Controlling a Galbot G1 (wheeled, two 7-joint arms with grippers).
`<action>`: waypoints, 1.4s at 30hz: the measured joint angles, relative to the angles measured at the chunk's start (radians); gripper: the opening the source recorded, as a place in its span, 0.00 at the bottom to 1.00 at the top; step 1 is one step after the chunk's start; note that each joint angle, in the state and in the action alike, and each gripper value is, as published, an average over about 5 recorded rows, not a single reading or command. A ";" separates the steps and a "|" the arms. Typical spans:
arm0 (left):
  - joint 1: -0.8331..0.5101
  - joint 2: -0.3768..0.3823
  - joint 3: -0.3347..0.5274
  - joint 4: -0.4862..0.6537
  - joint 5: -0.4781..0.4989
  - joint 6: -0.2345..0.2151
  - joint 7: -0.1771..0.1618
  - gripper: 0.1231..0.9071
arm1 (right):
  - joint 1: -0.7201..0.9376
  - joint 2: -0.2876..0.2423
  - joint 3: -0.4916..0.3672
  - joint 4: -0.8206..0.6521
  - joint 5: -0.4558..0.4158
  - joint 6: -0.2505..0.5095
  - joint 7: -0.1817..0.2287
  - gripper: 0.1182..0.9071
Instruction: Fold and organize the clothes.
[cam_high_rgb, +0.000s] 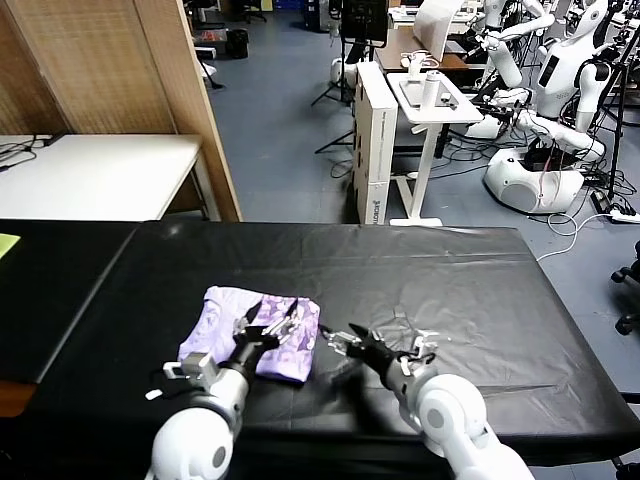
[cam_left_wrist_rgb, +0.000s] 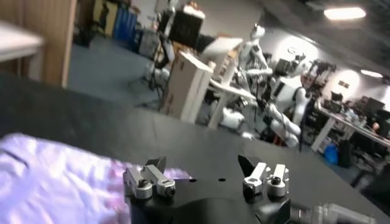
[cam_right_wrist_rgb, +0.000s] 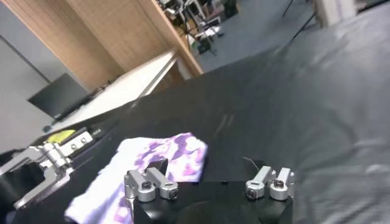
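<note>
1. Lavender T-shirt (cam_high_rgb: 252, 334) lies folded on the black table (cam_high_rgb: 450, 270), near its front edge.
2. Left end effector (cam_high_rgb: 272, 327) hovers open over the shirt's right part, nearest.
3. Right end effector (cam_high_rgb: 362, 347) waits open, just beside.

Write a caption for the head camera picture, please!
Folded lavender T-shirt on black table, both open pincers hovering nearby.

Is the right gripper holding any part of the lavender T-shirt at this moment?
No, the right gripper hangs open over bare black table, beside the folded T-shirt and not touching it.
</note>
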 joint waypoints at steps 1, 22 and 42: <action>0.004 0.003 -0.006 -0.001 0.002 -0.004 0.000 1.00 | 0.006 0.007 -0.009 -0.012 0.001 0.000 -0.001 1.00; 0.034 0.032 -0.072 0.006 0.022 -0.027 -0.003 1.00 | 0.097 0.015 -0.024 -0.138 -0.099 -0.020 -0.020 0.03; 0.058 0.126 -0.049 0.046 -0.054 -0.199 -0.058 1.00 | -0.002 -0.153 0.065 0.039 -0.310 0.134 -0.119 1.00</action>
